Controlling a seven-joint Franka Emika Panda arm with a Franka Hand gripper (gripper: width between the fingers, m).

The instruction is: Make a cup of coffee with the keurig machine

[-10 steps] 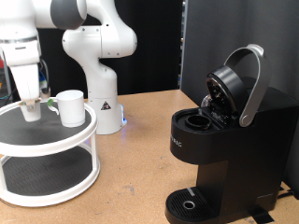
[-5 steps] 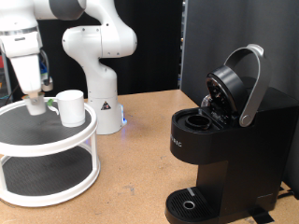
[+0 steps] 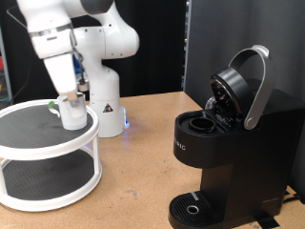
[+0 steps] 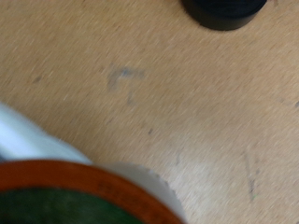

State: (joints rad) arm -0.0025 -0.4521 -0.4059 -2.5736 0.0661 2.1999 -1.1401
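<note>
Black curtains back a tan wooden counter carrying a white two-tier round stand with dark mesh shelves and a large boxy black keurig machine with a grey curved lid handle. On the exterior view, the white arm's pincer, holding a small pod, hangs in front of the plain white cylindrical cup, which stands on the stand's upper shelf. The machine sits well apart from the pincer, toward the exterior view's right, with its lid raised and the pod chamber exposed. The arm's own white base stands just behind the pincer. The wrist view shows blurred counter grain, a dark round object at one edge, and a red-rimmed, dark green form close to the lens that is the held pod. Judged from its look, the cup is rigid, light, smooth-walled and probably breakable; its rim wall or side handle offers the likeliest hold.
</note>
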